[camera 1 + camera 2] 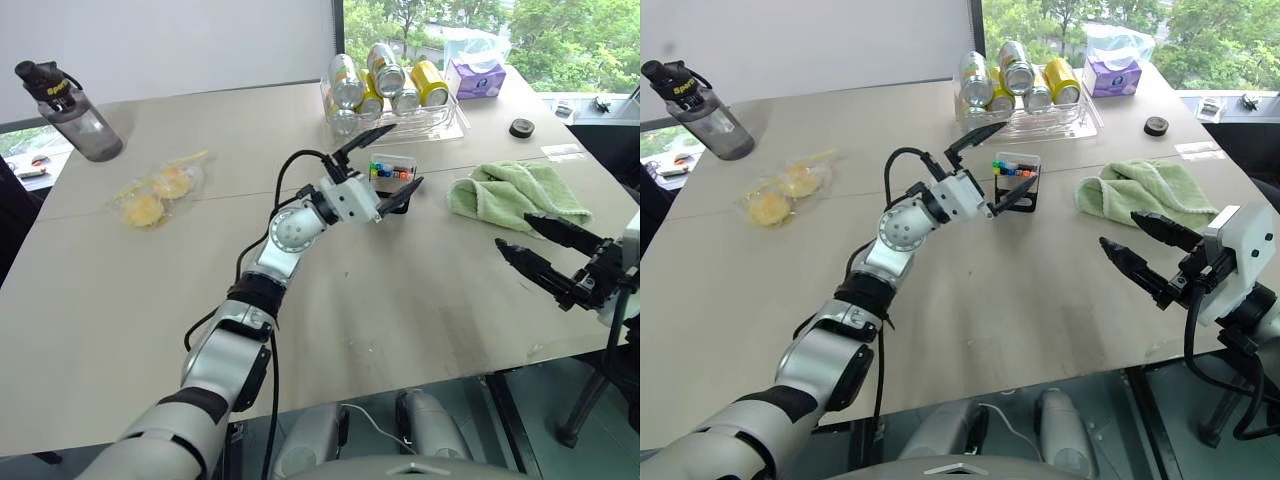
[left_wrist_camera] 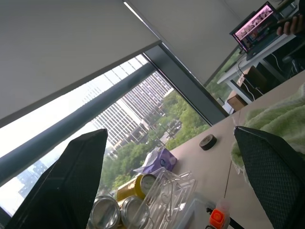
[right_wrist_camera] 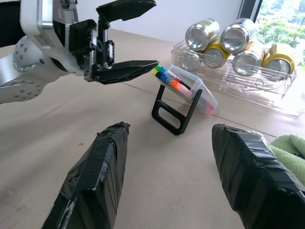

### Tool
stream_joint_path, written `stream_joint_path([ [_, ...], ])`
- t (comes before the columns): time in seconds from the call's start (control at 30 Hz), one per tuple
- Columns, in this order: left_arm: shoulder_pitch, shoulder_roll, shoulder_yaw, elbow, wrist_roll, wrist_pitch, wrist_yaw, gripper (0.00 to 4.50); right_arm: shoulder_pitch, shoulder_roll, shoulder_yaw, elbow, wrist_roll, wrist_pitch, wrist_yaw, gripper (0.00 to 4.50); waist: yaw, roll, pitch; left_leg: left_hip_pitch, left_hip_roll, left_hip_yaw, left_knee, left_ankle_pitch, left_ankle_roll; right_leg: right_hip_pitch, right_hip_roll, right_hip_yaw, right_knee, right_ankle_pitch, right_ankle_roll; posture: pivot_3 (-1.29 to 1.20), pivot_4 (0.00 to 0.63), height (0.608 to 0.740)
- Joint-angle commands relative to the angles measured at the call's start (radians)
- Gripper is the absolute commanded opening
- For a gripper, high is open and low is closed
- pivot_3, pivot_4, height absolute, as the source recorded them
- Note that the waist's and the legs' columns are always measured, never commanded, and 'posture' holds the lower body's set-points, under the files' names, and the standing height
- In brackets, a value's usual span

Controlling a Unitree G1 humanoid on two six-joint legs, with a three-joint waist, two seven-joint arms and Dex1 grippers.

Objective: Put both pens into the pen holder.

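Spanning the scene: a pale beige bench with seams, beside a window with trees and towers outside.
Pen holder: small black stand tilted back, coloured caps in its top, mid-bench just before the clear tray of cans.
Pens: can be told apart by the caps.
Left end effector: jaws wide apart, empty, hovering at the holder.
Right end effector: fingers parted, empty, above the near right edge, close to the green towel.
Writing: bottle cap carries lettering, roughly "Sport".
Open room: bare bench nearer than the holder; snack bags far left.
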State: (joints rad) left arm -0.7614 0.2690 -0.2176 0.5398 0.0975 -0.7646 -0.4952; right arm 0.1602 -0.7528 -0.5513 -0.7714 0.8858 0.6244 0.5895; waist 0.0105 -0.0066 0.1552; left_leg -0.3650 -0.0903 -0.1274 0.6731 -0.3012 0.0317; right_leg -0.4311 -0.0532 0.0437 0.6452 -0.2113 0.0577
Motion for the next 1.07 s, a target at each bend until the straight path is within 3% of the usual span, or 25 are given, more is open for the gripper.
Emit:
stream_joint_path([
  [0.03,0.112,0.073,0.024,-0.310,-0.135,0.182,-0.090,4.48,0.011,0.003,0.002,0.010,-0.024,-0.037,0.016,2.97,-0.003,0.000,0.000,0.000,0.000,0.000,0.000,0.000,0.000,0.000,0.000,0.000,0.000,0.000,0.000,0.00,0.150,0.739],
  [0.2,0.310,0.197,0.069,-0.778,-0.382,0.644,-0.141,4.48,0.038,0.036,0.028,0.055,-0.027,-0.072,0.069,2.97,0.004,0.001,0.000,0.000,0.001,0.000,0.000,0.000,0.000,0.000,0.000,0.000,0.000,0.000,0.000,0.00,0.150,0.739],
  [0.33,0.452,0.310,0.196,-1.012,-0.647,1.002,-0.100,4.48,0.030,0.054,0.058,0.116,-0.015,-0.083,0.119,2.97,-0.004,0.001,-0.001,0.002,0.001,-0.001,0.001,0.000,0.000,0.002,0.000,-0.001,0.000,0.000,0.000,0.00,0.150,0.739],
  [0.43,0.634,0.376,0.303,-1.121,-0.759,1.155,-0.064,4.48,0.037,0.038,0.136,0.181,-0.109,-0.129,0.186,2.97,-0.015,0.002,-0.001,0.003,0.002,0.001,0.001,0.000,0.000,0.002,0.001,0.001,0.001,0.000,0.000,0.00,0.150,0.739],
  [0.63,0.956,0.396,0.399,-1.181,-0.662,1.180,-0.023,4.48,-0.007,0.054,0.277,0.318,-0.260,-0.249,0.265,2.97,-0.015,0.002,-0.001,0.004,0.003,0.003,0.000,0.000,0.000,0.003,0.001,0.002,0.001,0.000,0.000,0.00,0.150,0.739],
  [0.8,1.098,0.375,0.478,-1.219,-0.613,1.158,-0.005,4.48,-0.074,0.077,0.374,0.459,-0.353,-0.352,0.331,2.97,0.002,0.000,-0.002,0.005,0.003,0.003,0.000,0.000,0.000,0.004,0.001,0.001,-0.002,0.000,-0.001,0.00,0.150,0.739],
  [1.07,1.217,0.345,0.542,-1.273,-0.559,1.138,-0.004,4.48,-0.120,0.096,0.402,0.559,-0.377,-0.402,0.390,2.97,0.006,0.000,-0.001,0.004,0.003,0.002,-0.001,0.000,0.000,0.004,0.001,0.000,-0.003,0.000,-0.001,0.00,0.150,0.739],
])
